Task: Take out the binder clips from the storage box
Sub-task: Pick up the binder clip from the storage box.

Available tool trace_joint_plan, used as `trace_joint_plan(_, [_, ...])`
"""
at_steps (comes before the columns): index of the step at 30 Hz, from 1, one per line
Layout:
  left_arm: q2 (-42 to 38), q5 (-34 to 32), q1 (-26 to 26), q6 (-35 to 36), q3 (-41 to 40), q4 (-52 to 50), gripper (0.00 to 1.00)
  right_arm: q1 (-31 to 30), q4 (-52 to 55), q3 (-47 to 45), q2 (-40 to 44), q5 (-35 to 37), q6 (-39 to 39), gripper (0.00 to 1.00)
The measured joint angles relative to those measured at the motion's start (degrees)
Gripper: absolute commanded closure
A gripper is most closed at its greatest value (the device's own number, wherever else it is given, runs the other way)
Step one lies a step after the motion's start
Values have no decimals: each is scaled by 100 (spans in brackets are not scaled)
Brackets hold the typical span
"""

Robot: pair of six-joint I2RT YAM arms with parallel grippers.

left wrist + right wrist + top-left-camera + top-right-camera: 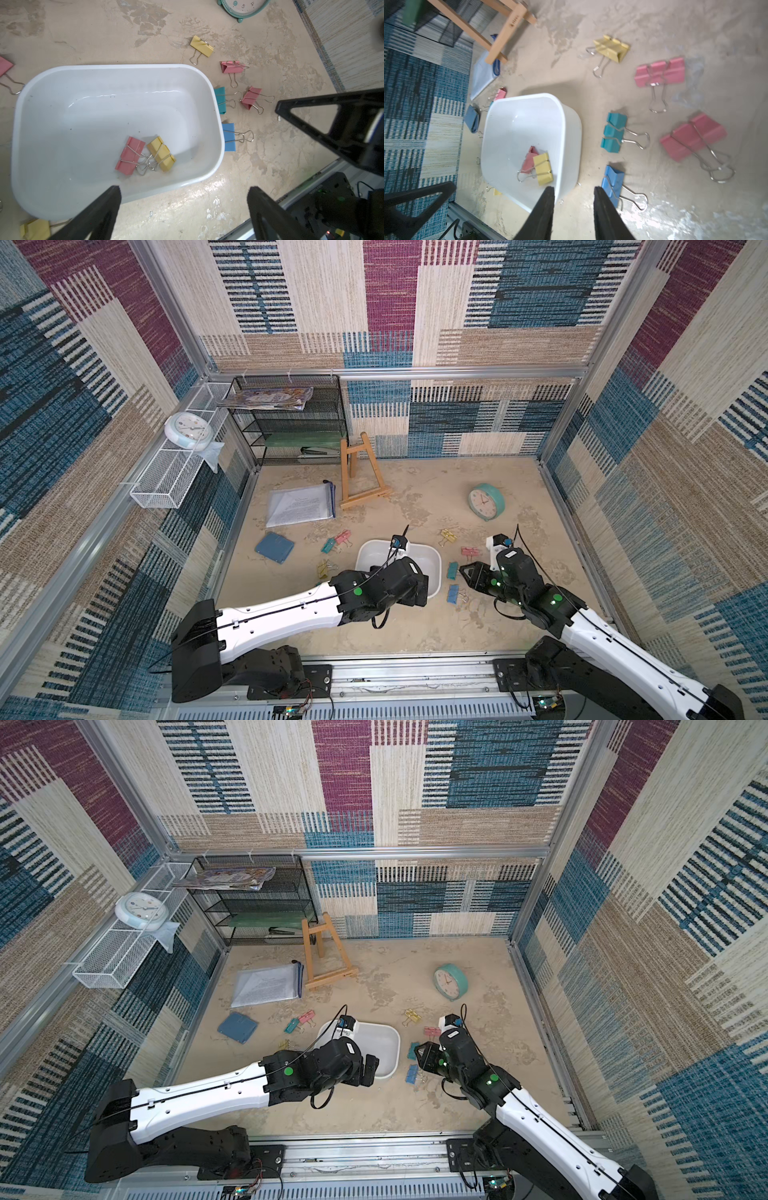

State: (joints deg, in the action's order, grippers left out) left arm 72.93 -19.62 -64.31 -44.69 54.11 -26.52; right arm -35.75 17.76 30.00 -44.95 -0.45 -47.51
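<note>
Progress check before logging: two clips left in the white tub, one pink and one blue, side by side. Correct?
Not blue: the second clip is yellow. The left wrist view shows a pink clip and a yellow clip side by side in the white tub.

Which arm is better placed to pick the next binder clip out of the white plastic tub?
Left: the left hand hangs wide open over the shallow white plastic tub, where a pink binder clip and a yellow binder clip lie. The right hand is beside the tub, over the table.
</note>
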Motion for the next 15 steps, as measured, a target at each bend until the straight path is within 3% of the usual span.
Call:
trace_joint_plan(8, [-748, -448, 339, -188, -610, -103, 1, -216, -267, 1209, -1720, -1038, 855, 62])
trace_joint_plan(15, [-1141, -584, 728, -219, -835, -306, 1, -1071, -28, 2247, -3206, -872, 1244, 61])
